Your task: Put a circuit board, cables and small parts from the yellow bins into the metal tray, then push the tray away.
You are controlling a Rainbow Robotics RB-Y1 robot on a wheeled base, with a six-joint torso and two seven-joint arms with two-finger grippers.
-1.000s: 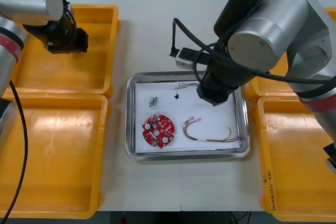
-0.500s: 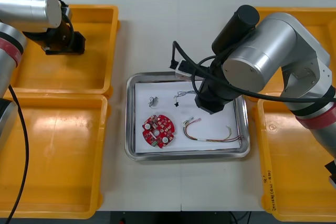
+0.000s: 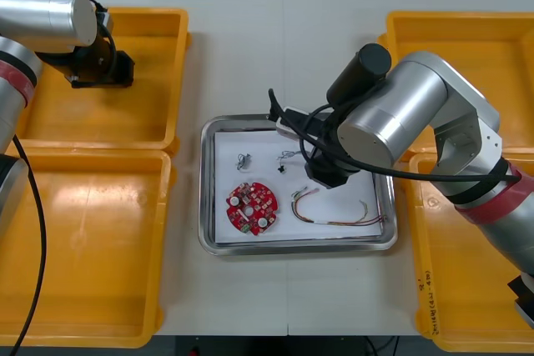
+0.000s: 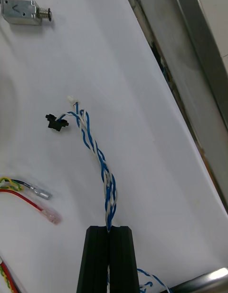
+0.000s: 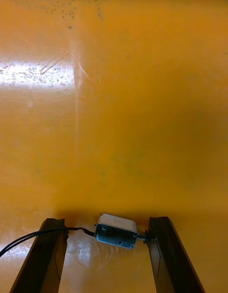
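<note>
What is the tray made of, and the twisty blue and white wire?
The metal tray looks like polished steel: its rim mirrors light. The blue and white cable, pinched in the right pincer, looks like thin wire in smooth plastic coating, though its core is hidden.

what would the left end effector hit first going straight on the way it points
The left end effector would likely meet the small metal part between its open fingers, then the yellow bin floor; depth is unclear.

Right hand (image 4: 109,230) tight on the blue and white cable (image 4: 99,155) over the metal tray (image 4: 142,83), small metal part (image 4: 21,12) beyond.
</note>
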